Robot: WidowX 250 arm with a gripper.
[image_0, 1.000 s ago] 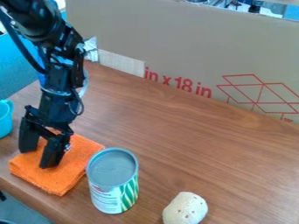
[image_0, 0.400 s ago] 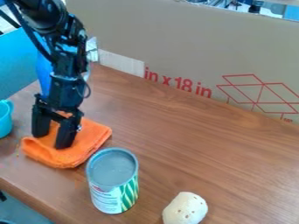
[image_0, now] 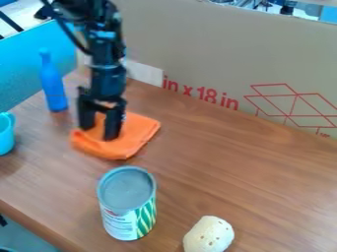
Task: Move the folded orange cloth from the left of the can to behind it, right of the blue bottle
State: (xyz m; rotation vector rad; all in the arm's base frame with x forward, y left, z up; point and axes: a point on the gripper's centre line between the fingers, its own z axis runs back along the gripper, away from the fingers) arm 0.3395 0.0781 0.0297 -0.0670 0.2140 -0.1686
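The gripper (image_0: 99, 132) is at the upper left of the camera view, pointing down, with its two fingers spread apart and their tips on an orange cloth (image_0: 139, 132). The cloth lies folded on the wooden table, some of it showing between the fingers and more to their right. Its front left edge is slightly bunched. Nearer the camera, a tin can (image_0: 127, 203) with a green and white label stands upright. A pale spotted lump (image_0: 209, 235) lies to the can's right, at the bottom of the view.
A blue bottle (image_0: 53, 84) stands left of the gripper. At the left edge is a light blue cup (image_0: 5, 134). A cardboard wall (image_0: 230, 54) closes off the table's back, and a blue panel (image_0: 26, 66) borders the left.
The gripper has moved back and to the right, and the orange cloth has slid along with it, away from the can. The blue bottle has come into fuller sight.
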